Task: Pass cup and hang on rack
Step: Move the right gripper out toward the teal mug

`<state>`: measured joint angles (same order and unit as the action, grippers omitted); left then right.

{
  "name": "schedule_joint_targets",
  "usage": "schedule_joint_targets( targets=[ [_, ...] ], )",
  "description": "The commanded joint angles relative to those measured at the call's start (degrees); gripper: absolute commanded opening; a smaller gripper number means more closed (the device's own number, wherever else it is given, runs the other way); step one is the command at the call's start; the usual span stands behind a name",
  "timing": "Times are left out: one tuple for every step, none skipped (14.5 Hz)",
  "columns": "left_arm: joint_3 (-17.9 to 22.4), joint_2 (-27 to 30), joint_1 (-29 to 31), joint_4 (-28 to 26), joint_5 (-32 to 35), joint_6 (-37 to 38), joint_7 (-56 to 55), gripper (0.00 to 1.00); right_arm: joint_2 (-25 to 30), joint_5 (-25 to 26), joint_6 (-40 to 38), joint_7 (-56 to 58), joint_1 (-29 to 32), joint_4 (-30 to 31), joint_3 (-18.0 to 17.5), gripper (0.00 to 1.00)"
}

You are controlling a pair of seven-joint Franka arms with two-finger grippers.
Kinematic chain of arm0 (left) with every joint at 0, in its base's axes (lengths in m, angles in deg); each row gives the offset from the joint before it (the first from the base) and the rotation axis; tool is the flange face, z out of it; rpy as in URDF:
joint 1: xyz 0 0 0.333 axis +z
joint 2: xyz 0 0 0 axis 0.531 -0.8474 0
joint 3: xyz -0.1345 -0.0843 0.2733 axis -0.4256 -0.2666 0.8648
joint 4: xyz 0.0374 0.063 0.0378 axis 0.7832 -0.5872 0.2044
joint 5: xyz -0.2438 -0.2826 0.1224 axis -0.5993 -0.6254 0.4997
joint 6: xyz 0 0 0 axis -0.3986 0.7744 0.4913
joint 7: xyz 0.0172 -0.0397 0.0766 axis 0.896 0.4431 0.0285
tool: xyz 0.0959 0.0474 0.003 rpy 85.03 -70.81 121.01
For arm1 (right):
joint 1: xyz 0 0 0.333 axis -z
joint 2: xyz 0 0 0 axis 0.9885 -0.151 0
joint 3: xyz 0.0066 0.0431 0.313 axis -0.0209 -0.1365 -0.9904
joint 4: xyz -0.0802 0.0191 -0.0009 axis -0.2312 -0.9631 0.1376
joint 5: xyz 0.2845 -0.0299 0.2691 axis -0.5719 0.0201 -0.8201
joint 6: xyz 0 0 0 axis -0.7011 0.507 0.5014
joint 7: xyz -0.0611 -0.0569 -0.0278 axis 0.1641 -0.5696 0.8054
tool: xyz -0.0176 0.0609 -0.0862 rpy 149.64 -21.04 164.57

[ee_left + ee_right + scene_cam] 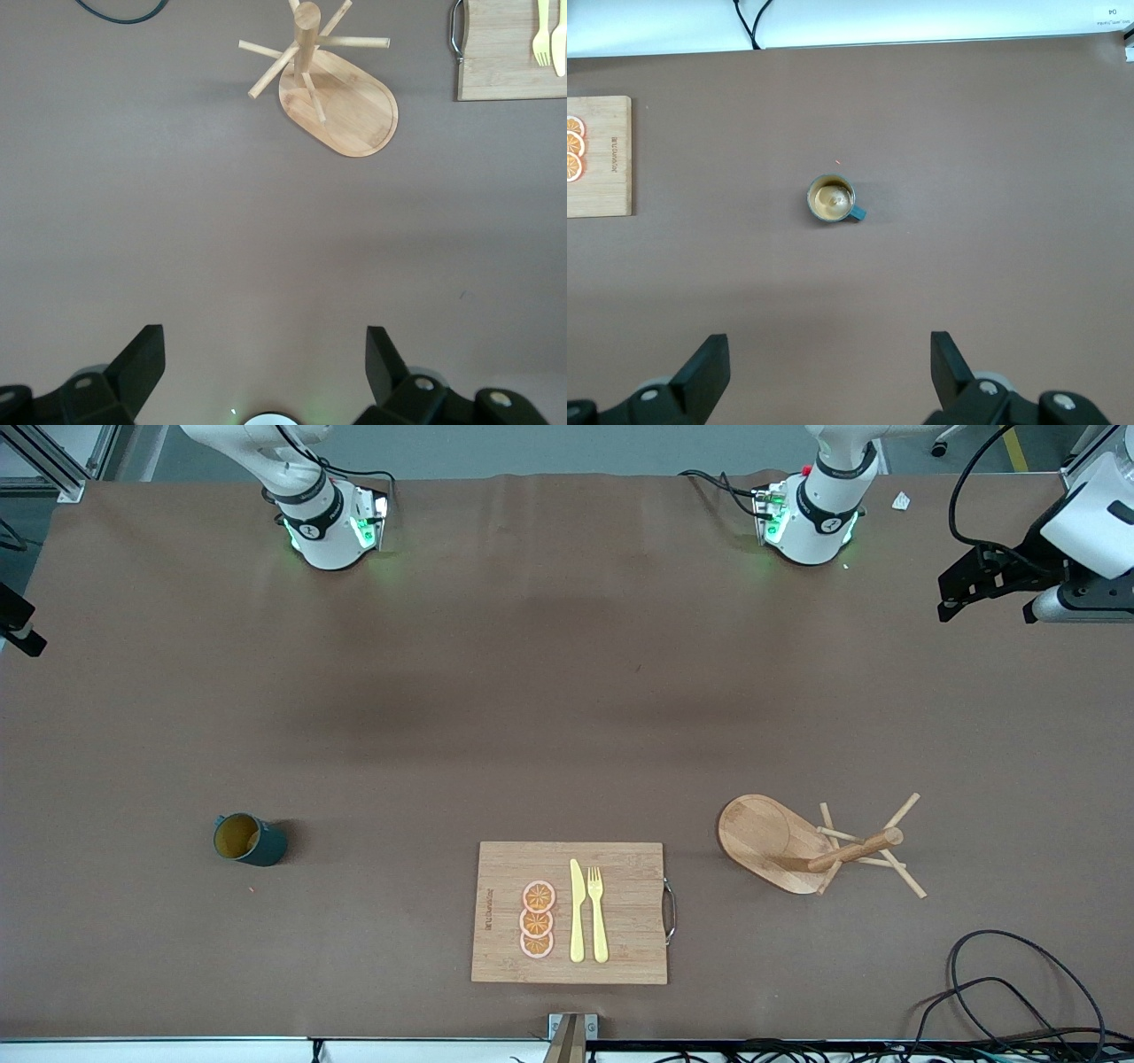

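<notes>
The dark teal cup (249,840) stands upright on the brown table toward the right arm's end, its tan inside showing; it is also in the right wrist view (832,199). The wooden rack (802,846) stands on its oval base toward the left arm's end, post and thin pegs bare, and shows in the left wrist view (337,84). My right gripper (830,347) hangs high over bare table, open and empty, well apart from the cup. High up by the rack's end of the table, my left gripper (266,341) is also open and empty.
A bamboo cutting board (620,868) lies between cup and rack, nearer the front camera, carrying orange slices (537,919), a yellow knife (577,911) and a fork (597,912). Black cables (1010,992) coil at the front corner by the left arm's end.
</notes>
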<state>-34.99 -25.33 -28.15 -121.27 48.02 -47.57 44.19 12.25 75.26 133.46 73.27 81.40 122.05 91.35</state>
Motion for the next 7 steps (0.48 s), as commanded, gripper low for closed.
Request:
schedule_joint_targets(
  targets=[
    [0.0,0.6,0.3,0.4,-1.1,1.0,0.4,1.00,-0.2,-0.1,-0.7,-0.7,0.5,-0.7,-0.3,1.00],
    [0.0,0.6,0.3,0.5,-1.1,1.0,0.3,1.00,-0.2,-0.1,-0.7,-0.7,0.5,-0.7,-0.3,1.00],
    [0.0,0.6,0.4,0.5,-1.1,1.0,0.4,1.00,-0.2,-0.1,-0.7,-0.7,0.5,-0.7,-0.3,1.00],
    [0.0,0.6,0.5,0.5,-1.1,1.0,0.8,1.00,-0.4,-0.1,-0.7,-0.8,0.5,-0.7,-0.3,1.00],
    [0.1,0.4,0.5,0.5,-1.0,1.0,0.9,1.00,-1.2,-0.2,-0.7,-0.9,0.5,-0.7,-0.3,1.00],
    [0.0,-0.4,0.5,0.6,-1.0,0.9,1.1,1.00,-2.3,-0.2,-0.6,-1.0,0.4,-0.7,-0.4,1.00],
    [0.1,-1.5,0.6,1.1,-1.1,0.9,1.1,1.00,-3.0,-0.1,-0.4,-1.0,0.3,-0.7,-0.4,1.00]
  ],
)
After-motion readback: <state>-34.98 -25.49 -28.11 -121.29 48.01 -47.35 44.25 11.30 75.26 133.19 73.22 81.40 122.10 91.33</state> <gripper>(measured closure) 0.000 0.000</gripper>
